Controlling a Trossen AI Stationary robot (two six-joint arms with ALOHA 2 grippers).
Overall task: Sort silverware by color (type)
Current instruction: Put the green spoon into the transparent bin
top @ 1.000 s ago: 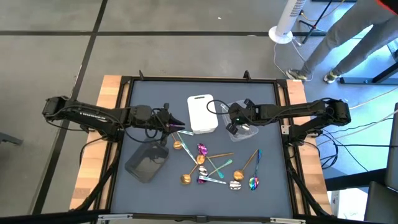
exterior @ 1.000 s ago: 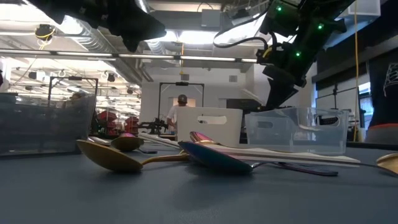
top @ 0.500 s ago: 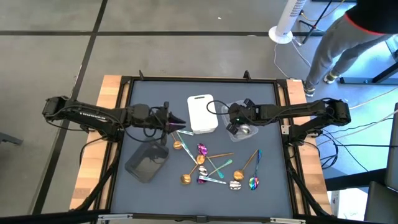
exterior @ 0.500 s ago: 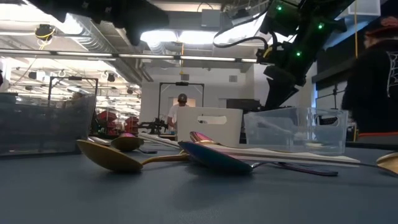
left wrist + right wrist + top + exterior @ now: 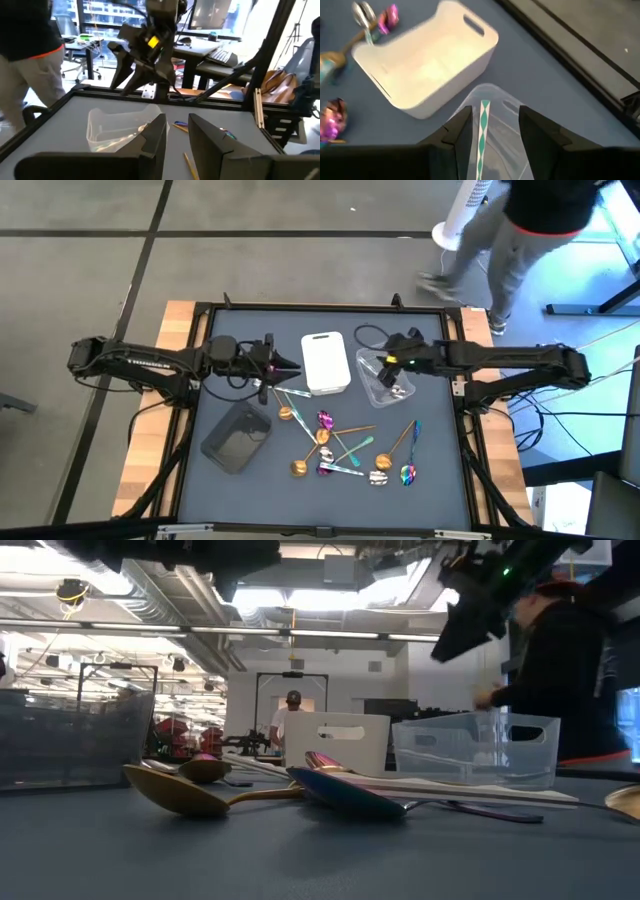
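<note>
Both claws sit narrowly parted, holding nothing: right gripper (image 5: 385, 365) over the clear tray (image 5: 384, 380), left gripper (image 5: 290, 369) beside the white tray (image 5: 324, 363).

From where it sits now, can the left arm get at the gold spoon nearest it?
Probably yes. The left gripper hangs partly open high above the table, near the gold spoon; the grey tray and white bin sit off to the sides.

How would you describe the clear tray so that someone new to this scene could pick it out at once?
On the dark table, look toward its far half, right of centre. There, just right of the white tray and under the right gripper, sits the clear tray. It alone is colourless and see-through; the dark grey tray is smoky.
</note>
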